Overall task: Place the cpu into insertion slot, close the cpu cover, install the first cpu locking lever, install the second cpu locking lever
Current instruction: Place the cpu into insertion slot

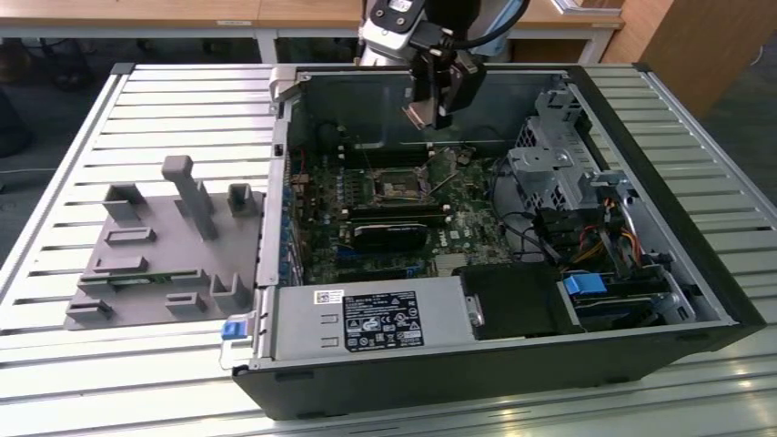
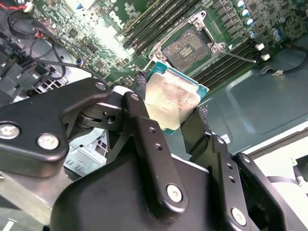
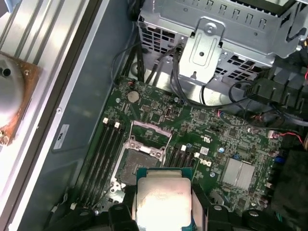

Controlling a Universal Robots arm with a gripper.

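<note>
While the gripper [image 1: 435, 114] hangs over the open computer case [image 1: 680, 273], its fingers [image 2: 144, 125] are pinched shut on the chip [image 2: 173, 103], so the first step looks not yet done. The slot [image 3: 142, 161] sits bare on the green board [image 3: 216, 120] below. The chip would need to go down flat and square with it; the room above looks open, with walls and wires [image 1: 534, 237] off to the sides.
</note>
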